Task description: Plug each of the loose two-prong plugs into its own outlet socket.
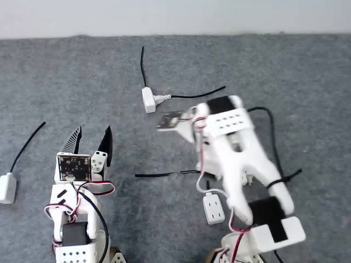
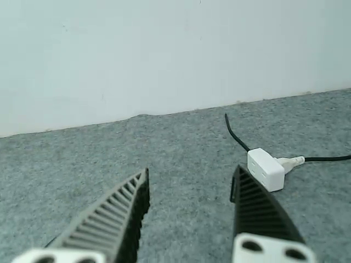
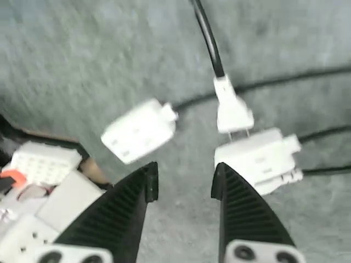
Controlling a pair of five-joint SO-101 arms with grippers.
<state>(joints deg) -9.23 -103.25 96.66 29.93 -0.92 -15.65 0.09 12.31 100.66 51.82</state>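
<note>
Left gripper (image 1: 93,132) hovers over the carpet (image 1: 285,71), jaws wide apart and empty. At its 1 o'clock lies a socket (image 1: 148,99) with a plug (image 1: 160,98) seated in it. Right gripper (image 3: 185,167) is parted too, holding nothing, just above a second socket (image 3: 258,159), with a second plug (image 3: 233,112) touching it. A third socket (image 1: 214,209) lies at the left gripper's 4 o'clock.

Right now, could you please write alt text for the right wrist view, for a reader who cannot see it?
The right gripper, open, hangs over grey carpet near a white plug whose prongs touch a white outlet block. A second white outlet block lies apart from them.
</note>
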